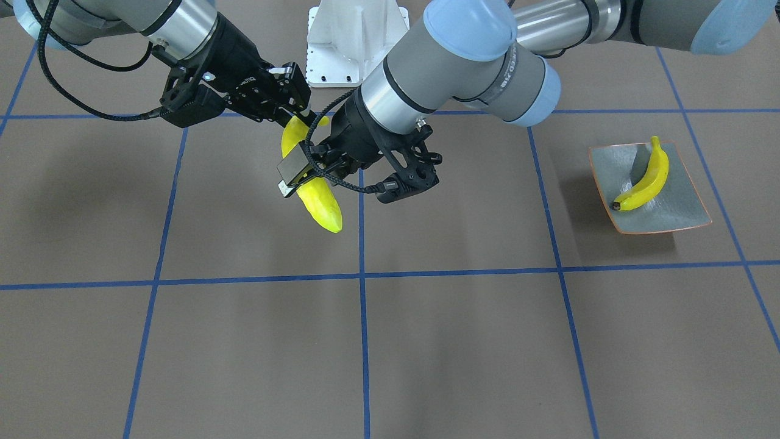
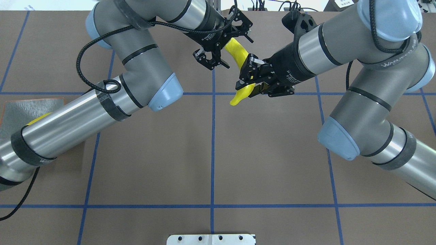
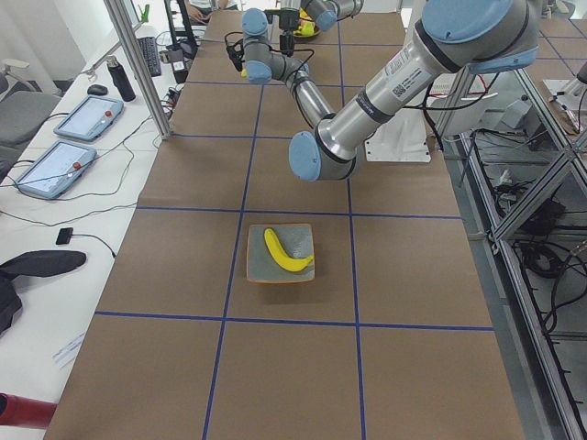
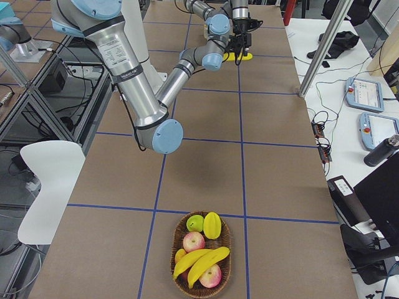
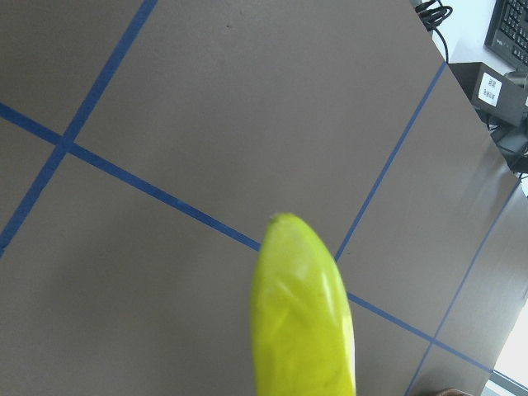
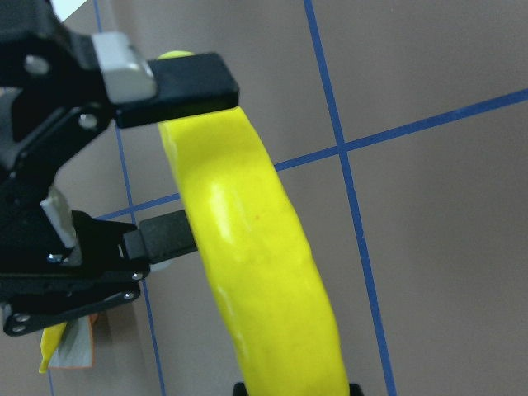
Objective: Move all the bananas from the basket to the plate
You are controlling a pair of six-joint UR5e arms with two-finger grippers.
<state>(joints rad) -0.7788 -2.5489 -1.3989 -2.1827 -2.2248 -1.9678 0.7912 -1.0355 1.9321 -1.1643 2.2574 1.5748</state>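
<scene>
Bananas show in three places. Farthest to the left of the left gripper point(image 1: 292, 177), well apart from it, the plate banana point(image 1: 649, 180) lies slantwise on the plate point(image 1: 677, 210), dark tip toward one corner.

The left gripper hangs above the table point(image 1: 463, 341). Its fingers are spread open around the middle of the held banana point(image 1: 320, 210), with the pads point(image 6: 190, 82) still wide apart in the right wrist view. A blunt yellow end sticks out past those fingers, away from the robot.

The banana's other end, nearer the robot, sits in the right gripper point(image 2: 247, 76), just beside the left one. The right gripper's fingers are clamped on it, so that tool alone holds the fruit in the air, clear of the tabletop.

Far out to the right of the right gripper stands the basket point(image 4: 185, 290). The basket bananas point(image 4: 206, 258), two of them, lie side by side across other fruit, untouched by either tool.
</scene>
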